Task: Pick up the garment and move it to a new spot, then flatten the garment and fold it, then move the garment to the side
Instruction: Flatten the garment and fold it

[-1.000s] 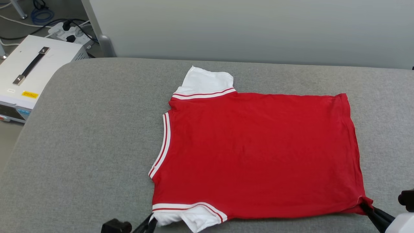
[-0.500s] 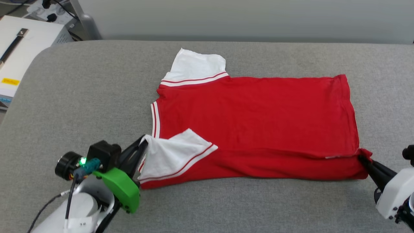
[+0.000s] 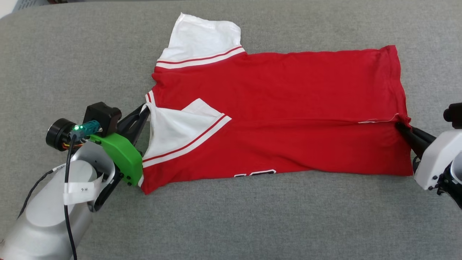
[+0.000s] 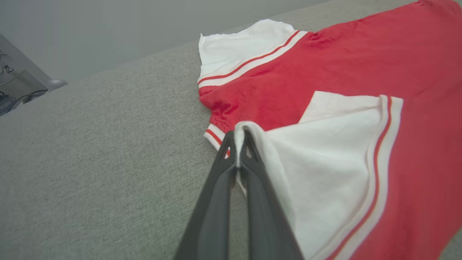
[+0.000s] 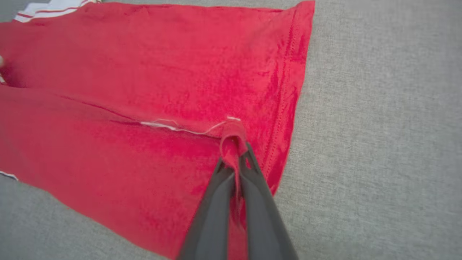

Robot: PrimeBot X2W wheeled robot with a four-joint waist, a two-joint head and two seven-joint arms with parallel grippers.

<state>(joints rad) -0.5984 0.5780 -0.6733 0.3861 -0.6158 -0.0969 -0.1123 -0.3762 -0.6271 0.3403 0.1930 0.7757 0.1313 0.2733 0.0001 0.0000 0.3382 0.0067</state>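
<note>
The garment (image 3: pixel 288 94), a red jersey T-shirt with white striped sleeves, lies across the grey padded surface (image 3: pixel 231 224) with its near edge lifted and folded over towards the far side. My left gripper (image 3: pixel 145 109) is shut on the tip of the near white sleeve (image 4: pixel 325 162), which now lies over the red body. My right gripper (image 3: pixel 399 125) is shut on the near hem corner (image 5: pixel 232 131) at the right. A strip of black white-outlined print (image 3: pixel 254 174) peeks out at the garment's near edge. The far sleeve (image 3: pixel 204 38) lies flat.
Grey padding stretches bare in front of the garment and to its left (image 3: pixel 72 65). In the left wrist view a grey wall (image 4: pixel 108 29) rises behind the surface, with equipment and cables at the far left (image 4: pixel 14 86).
Both grippers have carried the garment's near edge farther over its body, so the fold is deeper and print now shows below. The head camera has tilted down, losing the wall and white box.
</note>
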